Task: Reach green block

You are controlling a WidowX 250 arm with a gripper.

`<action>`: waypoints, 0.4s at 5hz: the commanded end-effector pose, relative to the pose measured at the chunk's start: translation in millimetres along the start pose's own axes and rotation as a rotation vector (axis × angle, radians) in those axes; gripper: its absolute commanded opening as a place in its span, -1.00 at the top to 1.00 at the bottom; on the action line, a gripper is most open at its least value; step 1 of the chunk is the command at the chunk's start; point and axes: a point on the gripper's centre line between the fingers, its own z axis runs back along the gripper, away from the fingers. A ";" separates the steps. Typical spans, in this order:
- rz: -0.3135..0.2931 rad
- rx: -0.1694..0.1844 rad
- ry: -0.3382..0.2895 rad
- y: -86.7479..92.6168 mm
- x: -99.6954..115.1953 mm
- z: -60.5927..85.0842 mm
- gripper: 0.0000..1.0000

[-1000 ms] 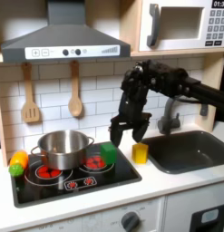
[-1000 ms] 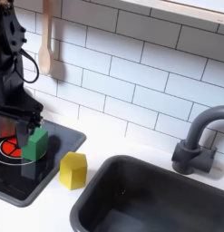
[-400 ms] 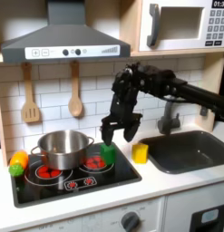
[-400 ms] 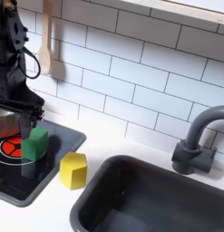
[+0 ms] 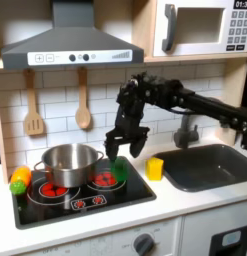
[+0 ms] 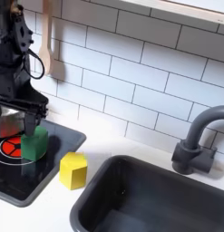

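The green block (image 5: pixel 120 170) is a small bright cube on the right rear part of the black stovetop (image 5: pixel 85 200), beside the steel pot (image 5: pixel 67 165). In the second exterior view the green block (image 6: pixel 34 142) sits at the hob's edge. My gripper (image 5: pixel 120 151) hangs open directly above it, black fingers spread to either side, not touching it. In the second exterior view the gripper (image 6: pixel 20 112) is just above and slightly left of the block. A yellow block (image 5: pixel 154 168) stands on the white counter to the right, and the yellow block (image 6: pixel 73 169) is also seen nearer the sink.
A green-and-orange toy vegetable (image 5: pixel 19 180) lies at the stove's left edge. The dark sink (image 5: pixel 210 165) and its grey faucet (image 6: pixel 195 145) are on the right in both exterior views. Wooden utensils (image 5: pixel 83 105) hang on the tiled wall behind.
My gripper has swung left in the first exterior view, from between the green and yellow blocks to over the green block, and has come lower. The blocks have not moved.
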 end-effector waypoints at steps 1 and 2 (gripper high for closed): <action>-0.015 0.003 0.002 -6.2 4.5 -10.4 -1.00; -0.024 -0.011 -0.009 -14.5 7.7 -11.3 -1.00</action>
